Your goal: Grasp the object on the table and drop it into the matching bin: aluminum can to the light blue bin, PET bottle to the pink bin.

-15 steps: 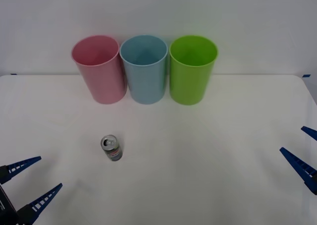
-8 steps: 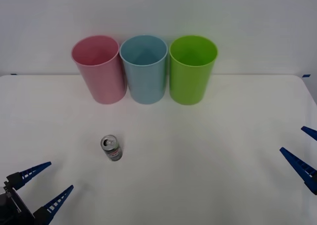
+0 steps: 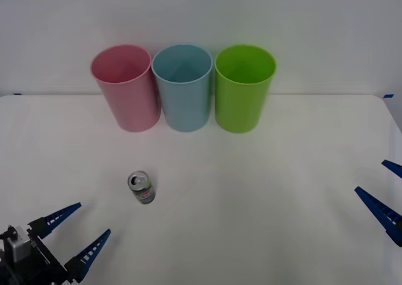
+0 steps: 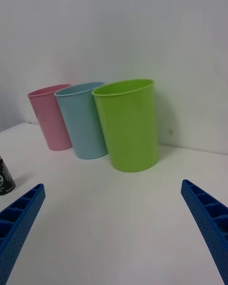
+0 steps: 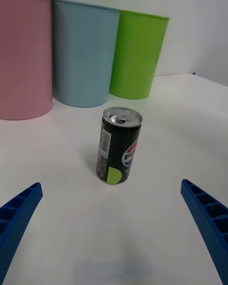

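A plain white table (image 3: 264,191) is set against a pale wall. Three bins are lined up at its far side: pink bin (image 3: 125,87), light blue bin (image 3: 183,87), lime green bin (image 3: 244,87). One aluminum can (image 3: 142,188) is stood upright nearer than the pink bin. The left gripper (image 3: 74,232), spread wide and empty, is seen nearer than the can; the right gripper (image 3: 386,191), likewise open and empty, is held far to the can's right.

aluminum can (image 4: 4,176) half cut off at the right wrist view's edge, right tool (image 3: 384,194) chopped by the frame, can's small print unreadable
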Robot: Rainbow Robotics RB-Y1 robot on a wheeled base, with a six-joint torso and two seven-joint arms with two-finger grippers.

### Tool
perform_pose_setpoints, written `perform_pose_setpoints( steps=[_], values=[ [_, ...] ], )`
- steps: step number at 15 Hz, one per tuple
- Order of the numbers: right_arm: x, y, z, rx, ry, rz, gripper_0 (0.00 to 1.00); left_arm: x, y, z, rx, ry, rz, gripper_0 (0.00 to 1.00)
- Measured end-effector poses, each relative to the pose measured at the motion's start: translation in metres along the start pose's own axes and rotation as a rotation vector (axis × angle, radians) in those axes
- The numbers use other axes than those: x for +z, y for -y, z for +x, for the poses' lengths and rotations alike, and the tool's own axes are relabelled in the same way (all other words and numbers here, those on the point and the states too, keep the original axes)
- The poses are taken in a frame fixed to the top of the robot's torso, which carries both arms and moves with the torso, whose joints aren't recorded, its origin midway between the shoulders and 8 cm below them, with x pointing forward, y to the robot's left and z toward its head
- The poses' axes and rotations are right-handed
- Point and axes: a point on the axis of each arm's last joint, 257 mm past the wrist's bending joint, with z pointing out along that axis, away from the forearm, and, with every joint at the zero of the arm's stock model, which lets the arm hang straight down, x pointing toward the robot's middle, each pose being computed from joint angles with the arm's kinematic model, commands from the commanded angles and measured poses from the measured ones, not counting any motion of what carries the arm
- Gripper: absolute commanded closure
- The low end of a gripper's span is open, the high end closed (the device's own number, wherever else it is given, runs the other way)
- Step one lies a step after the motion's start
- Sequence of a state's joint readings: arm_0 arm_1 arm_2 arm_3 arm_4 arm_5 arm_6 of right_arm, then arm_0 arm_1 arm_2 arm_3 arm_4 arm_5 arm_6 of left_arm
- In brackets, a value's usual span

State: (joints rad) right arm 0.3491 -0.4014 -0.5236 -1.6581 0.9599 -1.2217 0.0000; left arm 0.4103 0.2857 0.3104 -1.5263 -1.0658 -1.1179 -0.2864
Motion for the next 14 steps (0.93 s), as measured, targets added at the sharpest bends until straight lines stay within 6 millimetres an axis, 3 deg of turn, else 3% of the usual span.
perform_pose_setpoints(
  steps=[14],
  values=[
    [0.000, 0.000, 0.000, 0.000, 0.000, 0.000, 0.00, 0.066, 0.002, 0.009, 0.034, -0.013, -0.037, 0.00]
  ],
)
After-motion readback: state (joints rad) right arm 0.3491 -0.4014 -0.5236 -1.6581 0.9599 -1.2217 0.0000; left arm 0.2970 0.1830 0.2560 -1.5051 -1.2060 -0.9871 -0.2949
